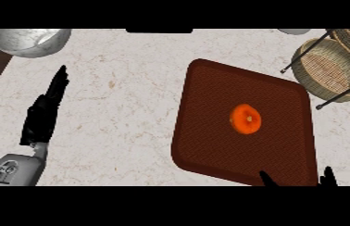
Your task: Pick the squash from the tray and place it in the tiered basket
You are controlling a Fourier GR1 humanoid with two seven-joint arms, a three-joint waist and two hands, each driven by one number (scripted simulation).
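even, bright, soft light; faint shadows, no glare

One squash (245,119), one tray (205,141), one tiered basket (327,67), one bowl (31,40), two hands.

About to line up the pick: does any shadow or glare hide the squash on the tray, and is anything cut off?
Head view: squash evenly lit, a small pale stem on it, no shadow across it on the tray. Head view: tiered basket cropped by the right edge. Head view: right hand only fingertips at the lower edge; left hand fully visible.
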